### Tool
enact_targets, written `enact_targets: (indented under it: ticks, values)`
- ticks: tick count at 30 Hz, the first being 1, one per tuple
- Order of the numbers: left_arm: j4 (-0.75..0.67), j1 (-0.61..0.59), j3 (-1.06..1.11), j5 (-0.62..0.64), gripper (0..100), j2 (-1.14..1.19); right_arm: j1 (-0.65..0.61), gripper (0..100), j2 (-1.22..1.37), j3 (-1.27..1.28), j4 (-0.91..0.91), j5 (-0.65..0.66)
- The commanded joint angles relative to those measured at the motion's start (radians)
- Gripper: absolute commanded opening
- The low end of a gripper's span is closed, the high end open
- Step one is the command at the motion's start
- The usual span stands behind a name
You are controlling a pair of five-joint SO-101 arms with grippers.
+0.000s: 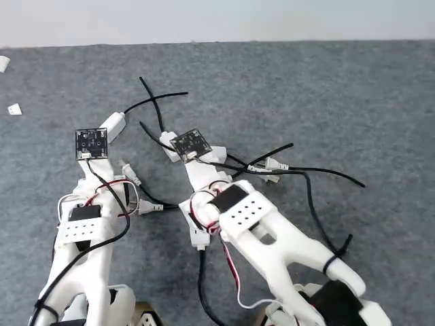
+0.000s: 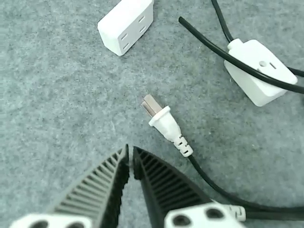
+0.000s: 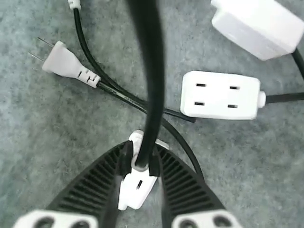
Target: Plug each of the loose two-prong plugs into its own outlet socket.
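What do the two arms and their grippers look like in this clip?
Both the left arm and the right arm are white plastic shells with hole-dotted plates, black motor blocks, and red, white and black wires looping along them. A small black square board tops each wrist. The left gripper and right gripper have black, tapered, ribbed fingers on white bases.
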Motion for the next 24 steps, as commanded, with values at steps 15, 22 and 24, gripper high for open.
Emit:
enact_targets:
  ticks: [15,22,24]
  values:
    - [-0.037,-0.008,-0.013,0.008,1,-0.025,-0.128,24.7,0.213,-0.147,0.104,-0.087]
    - [-0.055,-0.008,-0.01,0.008,1,-0.02,-0.102,9.4,0.214,-0.15,0.084,-0.083]
    - [-0.055,-0.008,-0.01,0.008,1,-0.02,-0.056,2.9,0.208,-0.163,0.084,-0.083]
